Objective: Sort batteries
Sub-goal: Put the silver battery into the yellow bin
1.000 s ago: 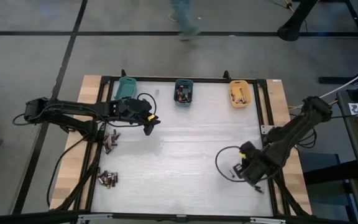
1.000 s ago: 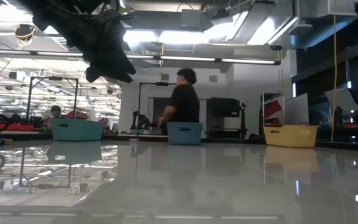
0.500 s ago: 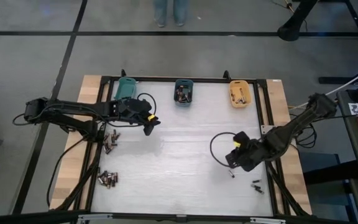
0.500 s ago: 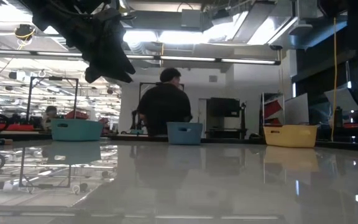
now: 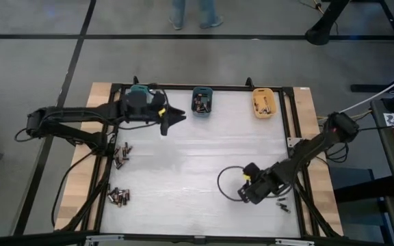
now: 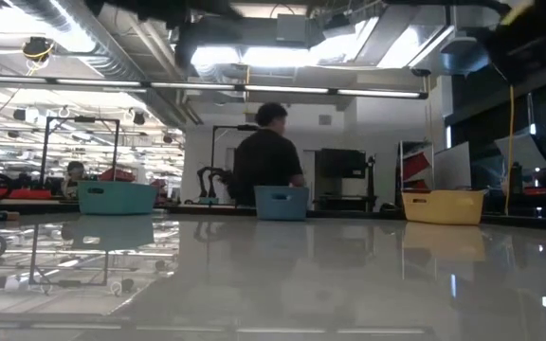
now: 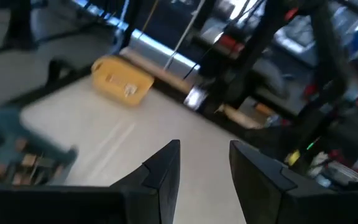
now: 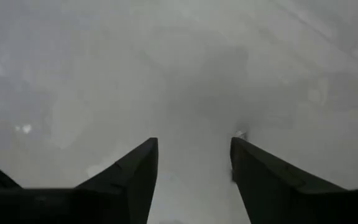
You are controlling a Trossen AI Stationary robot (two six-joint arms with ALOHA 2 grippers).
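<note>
You're partway: some batteries [image 5: 201, 104] already lie in the blue bin [image 5: 202, 100] and the orange one; 2 heaps wait left of it. Both grippers, left [image 5: 181, 116] and right [image 5: 240, 194], show parted, empty fingers.

- Long ceiling lights [image 6: 282, 92] shine bright at 12 o'clock in the low view.
- The table [image 6: 282, 275] is shiny and mirrors the bins and lights.
- The left wrist view is blurry, most of all the blue bin [image 7: 11, 140] at 9 o'clock.
- The right wrist view is pale and hazy, with soft grey shadows.
- The high view is even and clear.
</note>
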